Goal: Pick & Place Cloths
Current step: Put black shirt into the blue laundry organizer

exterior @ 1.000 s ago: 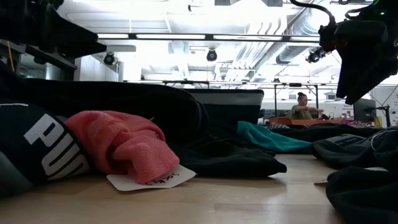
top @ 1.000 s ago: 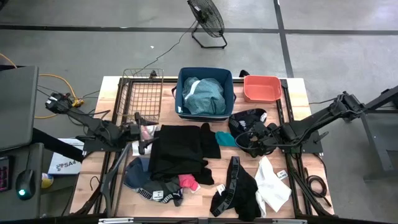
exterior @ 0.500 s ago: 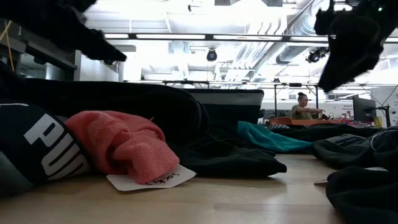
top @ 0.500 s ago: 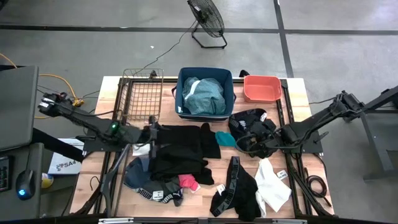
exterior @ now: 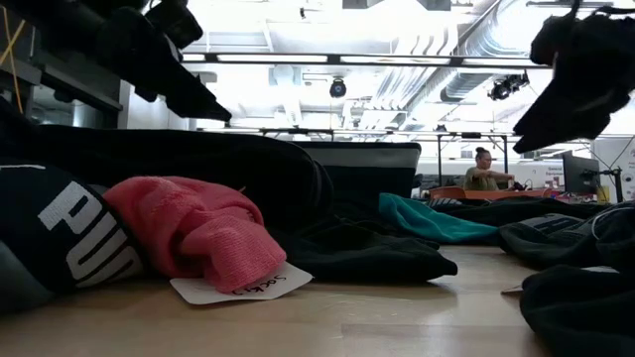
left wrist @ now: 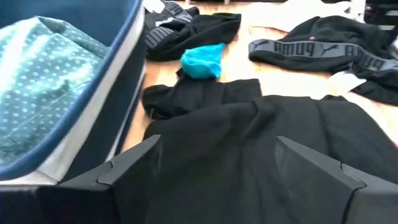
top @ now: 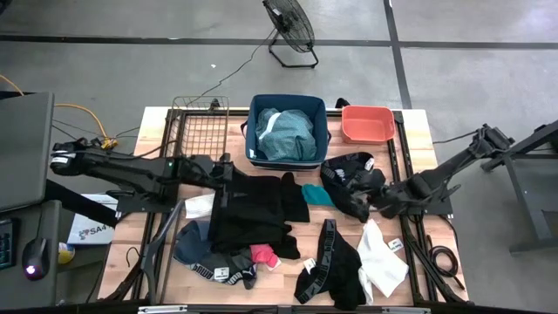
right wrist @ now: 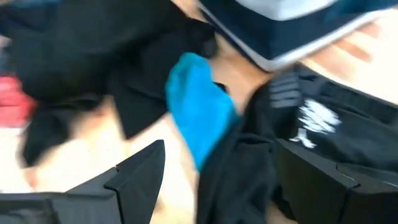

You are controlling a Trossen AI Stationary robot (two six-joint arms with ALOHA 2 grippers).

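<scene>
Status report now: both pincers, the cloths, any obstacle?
Left pincer open, empty, over big black cloth beside blue bin. Right pincer open, empty, over black garment near teal cloth. No obstacle visible.

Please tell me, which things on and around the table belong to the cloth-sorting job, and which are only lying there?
Belong to the job:
- large black garment
- teal cloth
- white cloth
- pink cloth
- blue fabric bin
- left gripper, fingers open
- right gripper, fingers open

Just lying about:
- wire rack
- coral tub
- floor fan
</scene>
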